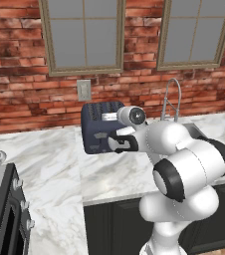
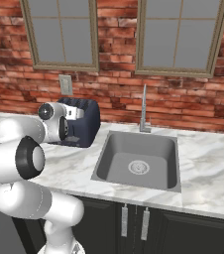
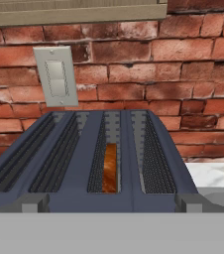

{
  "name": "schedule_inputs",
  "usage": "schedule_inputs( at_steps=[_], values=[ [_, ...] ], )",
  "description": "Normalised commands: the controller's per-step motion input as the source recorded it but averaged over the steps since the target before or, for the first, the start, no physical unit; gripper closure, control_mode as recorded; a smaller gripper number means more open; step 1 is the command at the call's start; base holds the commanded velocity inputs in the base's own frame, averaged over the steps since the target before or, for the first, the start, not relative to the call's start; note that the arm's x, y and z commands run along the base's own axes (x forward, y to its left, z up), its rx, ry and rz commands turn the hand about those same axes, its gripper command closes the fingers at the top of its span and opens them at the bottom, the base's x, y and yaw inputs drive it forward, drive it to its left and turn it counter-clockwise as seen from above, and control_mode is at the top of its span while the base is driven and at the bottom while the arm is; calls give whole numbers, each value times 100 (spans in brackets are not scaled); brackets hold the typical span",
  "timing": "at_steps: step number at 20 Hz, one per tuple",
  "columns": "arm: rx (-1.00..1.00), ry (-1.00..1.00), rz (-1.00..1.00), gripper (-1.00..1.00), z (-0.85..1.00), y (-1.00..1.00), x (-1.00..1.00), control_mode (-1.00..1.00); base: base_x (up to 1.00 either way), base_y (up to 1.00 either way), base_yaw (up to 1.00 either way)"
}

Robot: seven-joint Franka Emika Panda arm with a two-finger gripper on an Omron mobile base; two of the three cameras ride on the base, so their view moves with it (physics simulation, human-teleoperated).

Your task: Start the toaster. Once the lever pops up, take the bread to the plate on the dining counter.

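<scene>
The toaster (image 1: 100, 128), a boxy dark navy-blue four-slot unit w/ pale grey controls along its front, is sitting on the white-grey veined marble worktop (image 1: 55, 164) close against the red brick wall (image 2: 119, 94), just below a pale grey wall switch plate (image 3: 57, 76) and well left of the steel sink (image 2: 139, 159) w/ its tall arched tap (image 2: 143, 111). The bread (image 3: 110, 167), a small brown toast slice w/ darker crust, is standing on edge, sunk in the third slot from the left in the hand view, its long axis running along the slot, i.e. front-to-back away from the camera. The white arm's two-finger gripper (image 1: 122, 143) is hovering at the toaster's near face, on the robot's side, looking down over the slots; the fingertips themselves aren't clear in any view, but going by how wide it's reading, the jaws are probably spread fully and holding nothing. Key relation for the next move: the toaster is lying straight ahead of and slightly below the hand, and the lever is presumably on the near face, close under the hand, so the push looks like a short downward stroke rather than a reach. Room: wall tight behind the toaster, bare marble to its left and in front, sink edge off to the right, so the approach is staying open from the robot's side and from above. Toasting not yet started, by the look of it.
</scene>
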Motion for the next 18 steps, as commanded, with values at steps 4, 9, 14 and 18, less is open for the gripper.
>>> schedule_inputs(
  at_steps=[4, 9, 14, 18],
  values=[
    [0, 0, 0, -100, 0, 0, 0, -100, 0, 0, 0],
    [0, 0, 0, -100, 0, 0, 0, -100, 0, 0, 0],
    [0, 0, 0, -100, 0, 0, 0, -100, 0, 0, 0],
    [0, 0, 0, -100, 0, 0, 0, -100, 0, 0, 0]
  ],
)
